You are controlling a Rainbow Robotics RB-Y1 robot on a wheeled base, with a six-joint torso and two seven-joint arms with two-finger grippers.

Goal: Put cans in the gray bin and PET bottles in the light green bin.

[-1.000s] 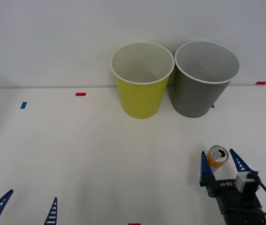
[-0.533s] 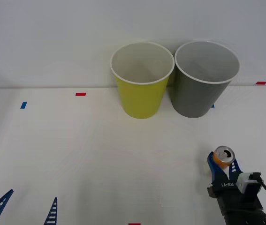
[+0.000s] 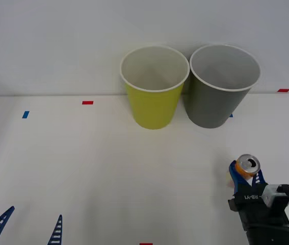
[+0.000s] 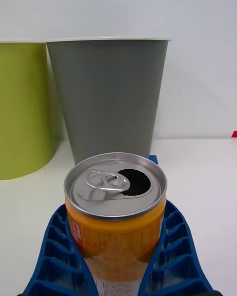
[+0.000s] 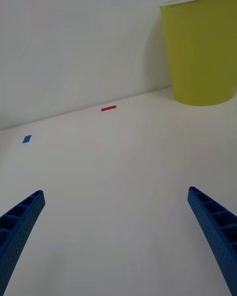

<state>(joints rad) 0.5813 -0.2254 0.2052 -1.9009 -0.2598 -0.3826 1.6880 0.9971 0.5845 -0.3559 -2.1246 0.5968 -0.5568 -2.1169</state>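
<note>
My right gripper (image 3: 246, 174) is shut on the small orange can (image 3: 247, 166), holding it upright at the table's front right, a little above the surface. The right wrist view has the can (image 4: 116, 212) pressed between both blue fingers (image 4: 59, 249), its silver top and open hole facing up. The gray bin (image 3: 221, 87) stands at the back right, straight beyond the can (image 4: 109, 98). The light green bin (image 3: 153, 87) stands right beside it on the left (image 4: 22, 108). My left gripper (image 3: 27, 228) rests open at the front left. No PET bottles are in view.
Small red (image 3: 87, 102) and blue (image 3: 25, 114) tape marks dot the white table. A plain white wall rises right behind the bins. The yellow-green bin (image 5: 202, 49) also appears in the left wrist view, beyond the open blue fingers (image 5: 215, 232).
The right gripper's fingers closed onto the can and have lifted it slightly, shifting a little right. The left arm stayed still.
</note>
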